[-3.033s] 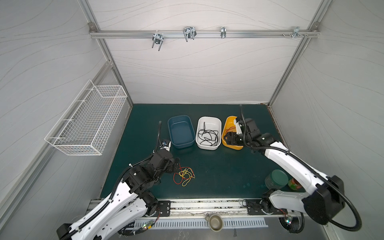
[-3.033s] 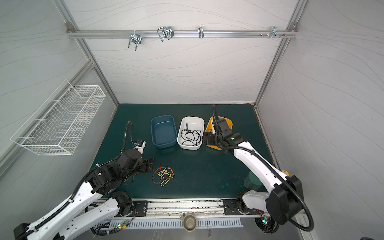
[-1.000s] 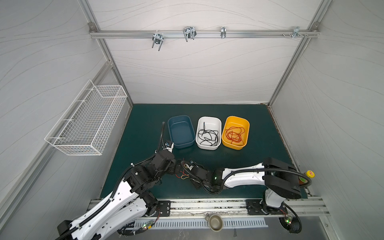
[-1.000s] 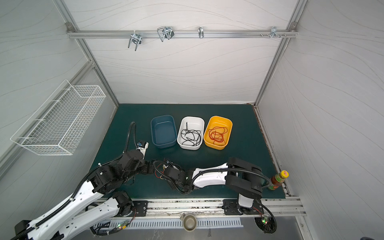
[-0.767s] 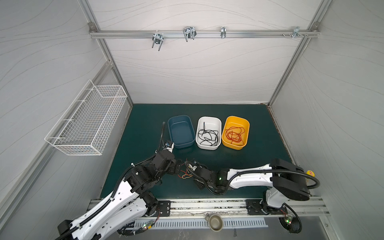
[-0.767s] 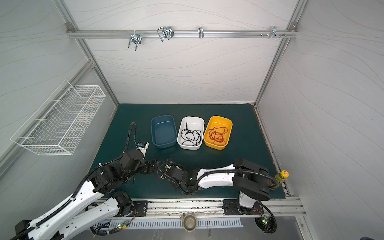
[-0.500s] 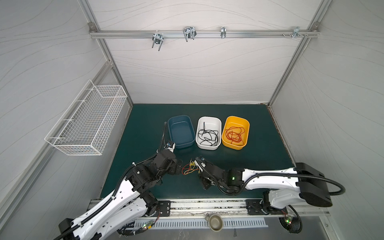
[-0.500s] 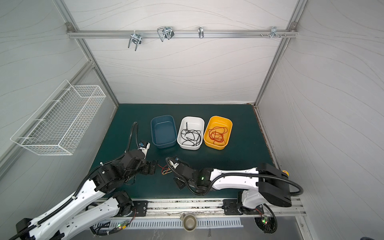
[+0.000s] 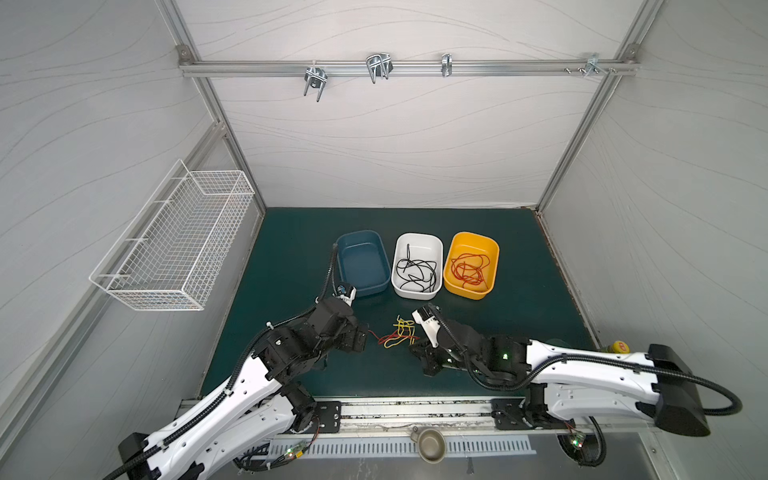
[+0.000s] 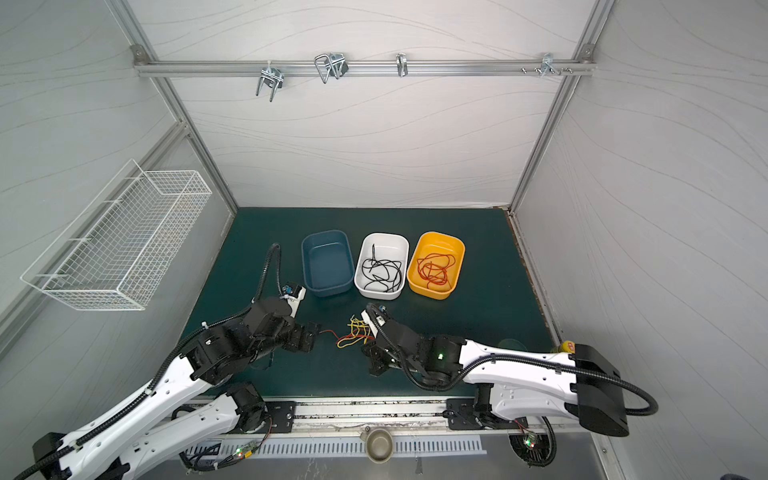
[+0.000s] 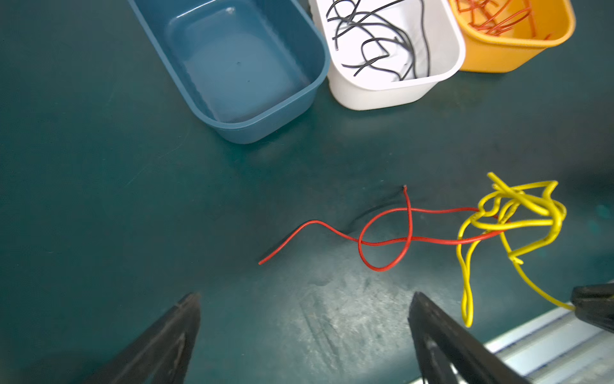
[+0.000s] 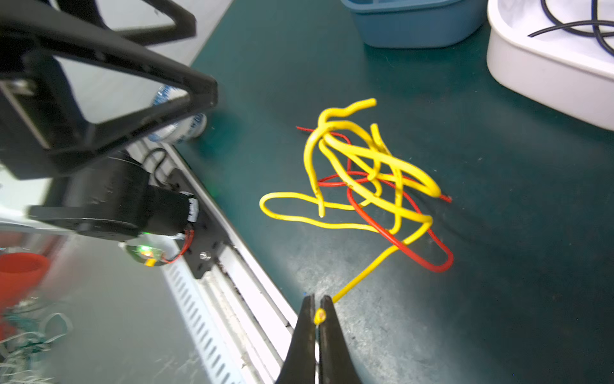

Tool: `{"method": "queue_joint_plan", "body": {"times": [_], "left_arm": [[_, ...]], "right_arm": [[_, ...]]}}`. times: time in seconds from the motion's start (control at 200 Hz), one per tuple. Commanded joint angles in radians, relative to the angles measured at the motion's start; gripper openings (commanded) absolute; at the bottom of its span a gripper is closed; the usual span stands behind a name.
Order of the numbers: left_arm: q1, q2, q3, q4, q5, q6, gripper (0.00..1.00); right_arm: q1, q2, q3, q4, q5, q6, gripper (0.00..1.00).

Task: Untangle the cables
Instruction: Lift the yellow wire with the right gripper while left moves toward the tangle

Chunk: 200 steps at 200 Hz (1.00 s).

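The right gripper point(image 12: 317, 314) is closed, its two black fingertips pinching the bare end of the yellow cable point(image 12: 362, 156) low over the green mat point(image 12: 498, 232), close to the front rail. From that pinch the yellow cable runs into a loose knot of its own loops, and a red cable point(image 11: 382, 241) threads through the knot, so the two are tangled together. The red cable leaves the knot, crosses itself in one loop and ends in a free tip on the mat, near the left gripper point(image 11: 304, 296) but not touching it. That gripper's jaws stand wide apart and grip nothing. In both top views the tangle lies between the two grippers, on the near side of three tubs set in a row: a blue tub point(image 9: 365, 291), a white tub point(image 9: 415, 294) with black cables point(image 9: 415, 270) in it, and an orange tub point(image 9: 467, 294) holding coiled red cables point(image 9: 469, 266).
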Motion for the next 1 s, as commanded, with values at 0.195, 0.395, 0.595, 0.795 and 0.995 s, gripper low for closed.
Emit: {"method": "queue_joint_plan", "body": {"times": [0.195,0.395,0.595,0.795,0.995], "left_arm": [[-0.007,0.024,0.118,0.03,0.194,-0.189,0.97],[-0.03,0.041,0.016,0.173,0.303,-0.37,0.95],[-0.076,0.053,-0.088,0.315,0.335,-0.482,0.94],[-0.117,0.082,-0.144,0.445,0.355,-0.551,0.93],[-0.165,0.123,-0.181,0.58,0.366,-0.587,0.92]], "right_arm": [[-0.086,-0.192,-0.123,0.017,-0.11,0.117,0.0],[-0.114,-0.263,-0.162,0.013,-0.141,0.136,0.0],[-0.117,-0.294,-0.171,0.003,-0.139,0.143,0.0],[-0.117,-0.295,-0.185,0.022,-0.147,0.152,0.0],[-0.117,-0.281,-0.19,0.041,-0.154,0.16,0.0]]}}
